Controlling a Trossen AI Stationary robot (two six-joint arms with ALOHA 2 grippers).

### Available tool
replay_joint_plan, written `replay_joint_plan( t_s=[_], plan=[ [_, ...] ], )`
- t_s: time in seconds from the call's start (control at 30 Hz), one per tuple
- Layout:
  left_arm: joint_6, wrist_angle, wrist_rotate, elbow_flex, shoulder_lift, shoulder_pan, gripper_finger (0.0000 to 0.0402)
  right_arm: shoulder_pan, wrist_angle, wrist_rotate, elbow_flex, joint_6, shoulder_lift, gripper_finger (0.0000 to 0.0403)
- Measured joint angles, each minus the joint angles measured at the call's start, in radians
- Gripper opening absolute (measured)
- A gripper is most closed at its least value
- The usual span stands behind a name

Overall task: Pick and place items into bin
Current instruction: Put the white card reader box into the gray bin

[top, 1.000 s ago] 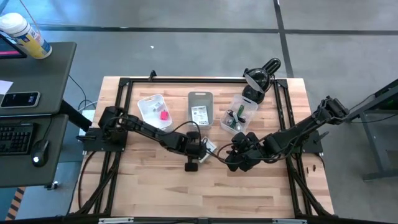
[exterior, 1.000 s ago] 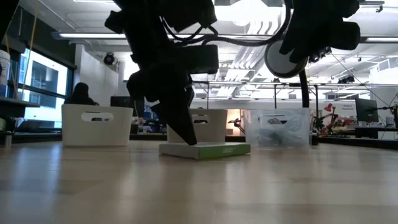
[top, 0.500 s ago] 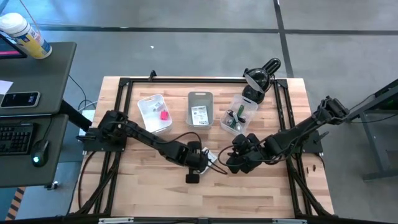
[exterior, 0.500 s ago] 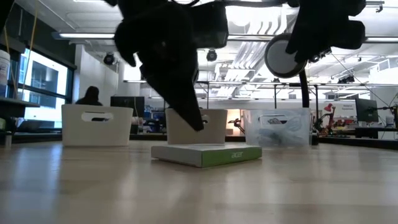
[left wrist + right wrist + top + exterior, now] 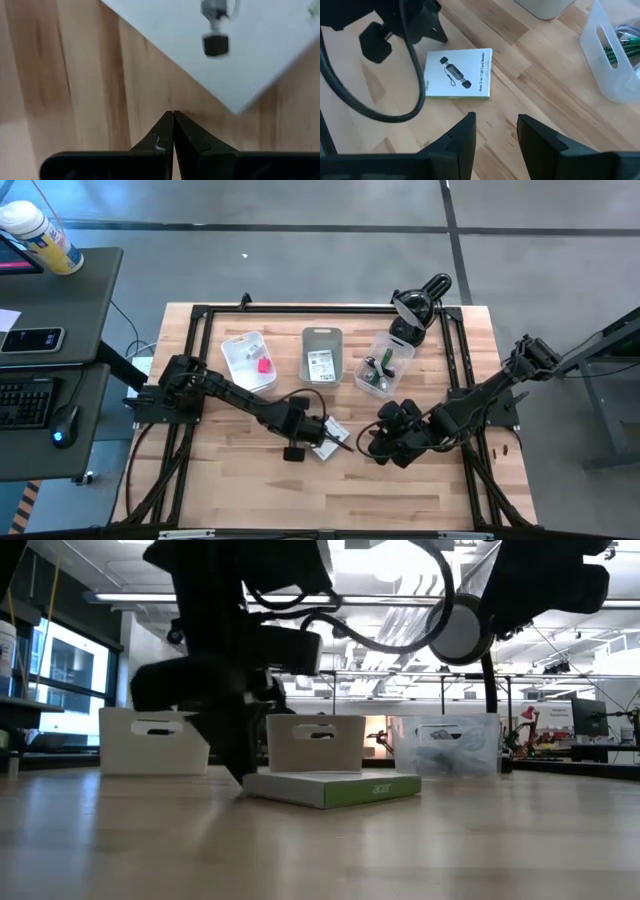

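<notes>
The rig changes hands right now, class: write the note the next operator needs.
Left gripper: shut, empty, on the table beside the white box.
Right gripper: open, empty, above the table near the box.
Box: flat on the table, mid-table, in no bin.
Done: pink block in left bin, card in middle bin, odds and ends in right bin.
Left: pick up the box and bin it.

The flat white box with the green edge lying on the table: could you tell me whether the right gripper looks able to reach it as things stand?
Probably yes. The right gripper is open and faces the flat white box with the green edge across bare wood; the shut left gripper sits at the box's far side.
</notes>
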Motion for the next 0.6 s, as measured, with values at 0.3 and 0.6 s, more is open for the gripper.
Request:
replay_joint_plan(
  t_s=[0.3,0.6],
  plan=[
    [-0.025,0.126,0.058,-0.009,0.003,-0.005,0.0000,0.003,0.000,0.006,0.000,0.011,0.000,0.0133],
    [-0.092,0.246,0.091,-0.009,0.004,-0.058,0.0000,0.012,-0.061,-0.098,0.000,0.082,0.000,0.0133]
  ],
)
